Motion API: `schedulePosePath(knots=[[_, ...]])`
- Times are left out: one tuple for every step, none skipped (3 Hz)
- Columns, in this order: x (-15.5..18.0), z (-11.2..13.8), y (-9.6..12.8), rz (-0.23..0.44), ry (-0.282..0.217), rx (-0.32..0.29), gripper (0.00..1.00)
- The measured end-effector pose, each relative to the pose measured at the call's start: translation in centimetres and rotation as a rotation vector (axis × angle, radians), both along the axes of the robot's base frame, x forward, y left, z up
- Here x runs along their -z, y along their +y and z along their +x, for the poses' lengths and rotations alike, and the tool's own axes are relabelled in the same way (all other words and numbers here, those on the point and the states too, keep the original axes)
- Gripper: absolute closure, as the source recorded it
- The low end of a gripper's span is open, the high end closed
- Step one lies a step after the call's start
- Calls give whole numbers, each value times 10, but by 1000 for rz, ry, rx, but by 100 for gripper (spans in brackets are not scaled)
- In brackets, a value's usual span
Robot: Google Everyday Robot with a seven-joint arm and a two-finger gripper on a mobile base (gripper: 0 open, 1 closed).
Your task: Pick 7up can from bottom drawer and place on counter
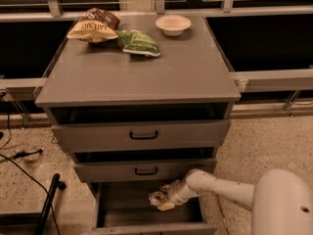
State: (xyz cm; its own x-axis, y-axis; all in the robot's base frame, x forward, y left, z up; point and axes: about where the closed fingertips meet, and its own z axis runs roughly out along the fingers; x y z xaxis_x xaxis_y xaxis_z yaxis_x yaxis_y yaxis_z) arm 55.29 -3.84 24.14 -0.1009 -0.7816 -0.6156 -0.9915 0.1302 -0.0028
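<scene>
The bottom drawer (122, 207) is pulled open at the foot of the grey cabinet. The 7up can (156, 198), shiny silver with green, is inside it at the right, just under the middle drawer's front. My gripper (164, 201) reaches in from the right on a white arm (220, 187) and is shut on the can, holding it a little above the drawer floor. The counter (142, 75) is the broad grey top of the cabinet, well above the gripper.
On the counter's far side lie a tan chip bag (93, 27), a green snack bag (139, 42) and a white bowl (173, 24). The top drawer (142, 135) and middle drawer (145, 170) stand slightly open. Cables (19, 155) and a black pole (49, 202) are on the floor at left.
</scene>
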Motion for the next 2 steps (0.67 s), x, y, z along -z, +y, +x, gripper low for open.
schedulePosePath(knots=[[-65,-67,-24,-7,5,0,100],[-66,-68,-24,-5,6,-3,100]])
